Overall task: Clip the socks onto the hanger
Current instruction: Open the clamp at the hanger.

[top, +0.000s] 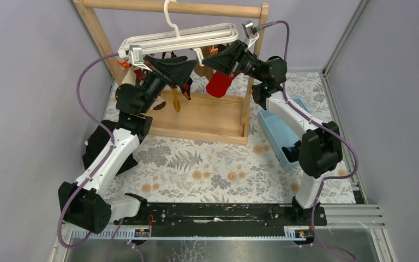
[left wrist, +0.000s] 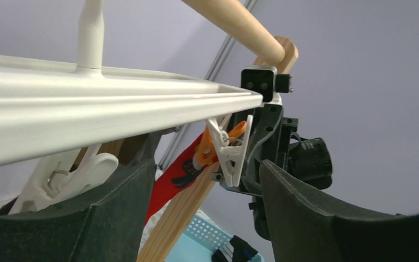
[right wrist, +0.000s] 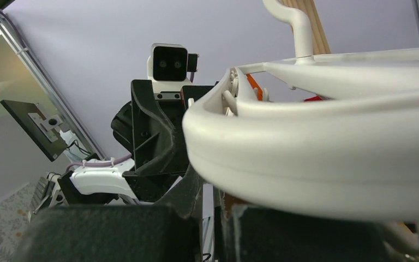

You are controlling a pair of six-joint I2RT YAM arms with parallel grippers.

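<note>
The white hanger [top: 180, 35] hangs by its hook from the wooden rail; it also shows in the left wrist view [left wrist: 87, 114] and the right wrist view [right wrist: 316, 158]. A red sock [top: 218, 84] and a mustard sock [top: 175, 101] hang below it. My left gripper [top: 191, 76] is open under the frame, and a dangling white clip [left wrist: 230, 158] shows in the gap between its fingers [left wrist: 316, 218], further off. My right gripper [top: 206, 59] is nearly shut just under the frame's right end, with nothing to be seen between its jaws.
The wooden rack's base board [top: 196, 117] stands at the back of the table. A light blue basket [top: 275, 134] to the right holds a black sock [top: 293, 150]. A black heap [top: 95, 144] lies beside the left arm. An orange clip [left wrist: 207, 147] grips the red sock.
</note>
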